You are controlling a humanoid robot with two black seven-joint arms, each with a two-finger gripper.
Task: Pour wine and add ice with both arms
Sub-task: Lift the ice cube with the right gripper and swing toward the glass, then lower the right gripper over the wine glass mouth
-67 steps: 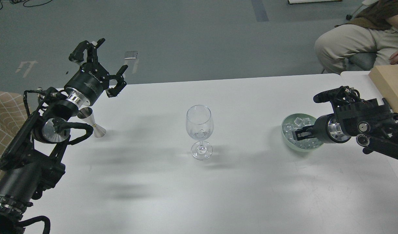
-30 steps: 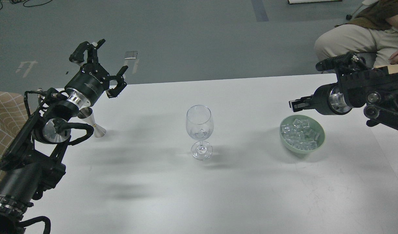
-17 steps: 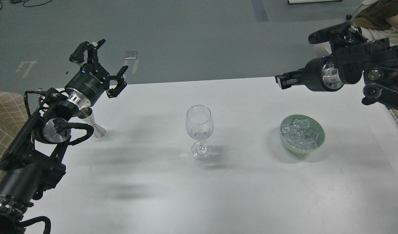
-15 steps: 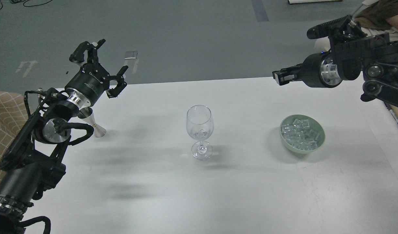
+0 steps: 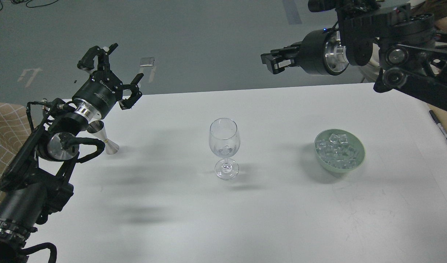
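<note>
Even, fairly bright overhead light leaves soft, smeared shadows on the white table [image 5: 267,219] below the left gripper [image 5: 115,71], with sharp focus throughout.

Head view, downward (over table [image 5: 245,219])

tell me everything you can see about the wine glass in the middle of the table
The wine glass is clear, stemmed glass with a rounded bowl, a short thin stem and a round foot. It stands upright near the middle of the white table, apart from everything else, its foot flat on the tabletop. At the bottom of the bowl sits something clear and glassy, probably an ice cube; any liquid is too faint to make out. Neither hand touches it.
</note>
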